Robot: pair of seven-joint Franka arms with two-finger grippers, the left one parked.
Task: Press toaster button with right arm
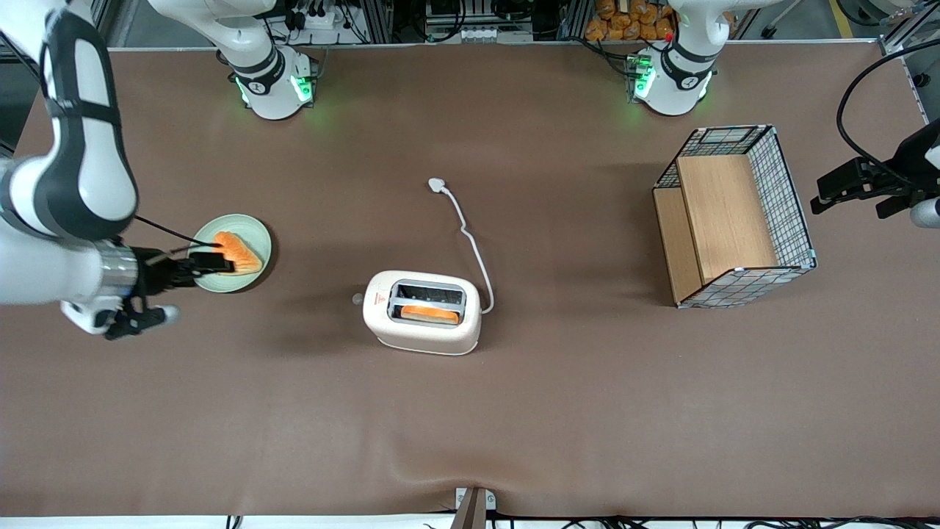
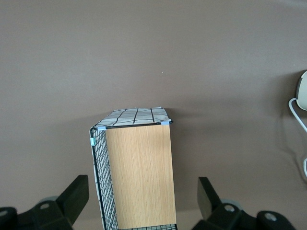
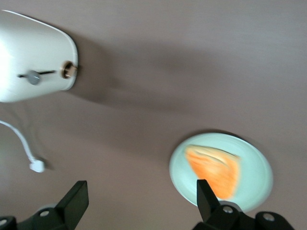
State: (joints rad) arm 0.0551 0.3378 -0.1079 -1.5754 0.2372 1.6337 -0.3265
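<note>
- While the toaster (image 1: pixel 424 312) stands mid-table with a toast slice (image 1: pixel 430 314) in the slot nearer the front camera, the right arm (image 1: pixel 70 184) is at its own end of the table.
- Its gripper (image 1: pixel 208 262) hovers over the pale green plate (image 1: pixel 258 234) holding another toast slice (image 1: pixel 239 251), fingers spread wide and empty in the wrist view.
- Judged step: the approach, no contact yet.
- Next it must travel to the toaster button (image 3: pixel 33 77) on the toaster's end facing the working arm, then push it.

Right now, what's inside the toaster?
One orange toast slice sits in the toaster slot nearer the front camera; its lower part is hidden inside. The other slot looks dark and empty. The open gripper hovers over the green plate, away from the toaster.
</note>
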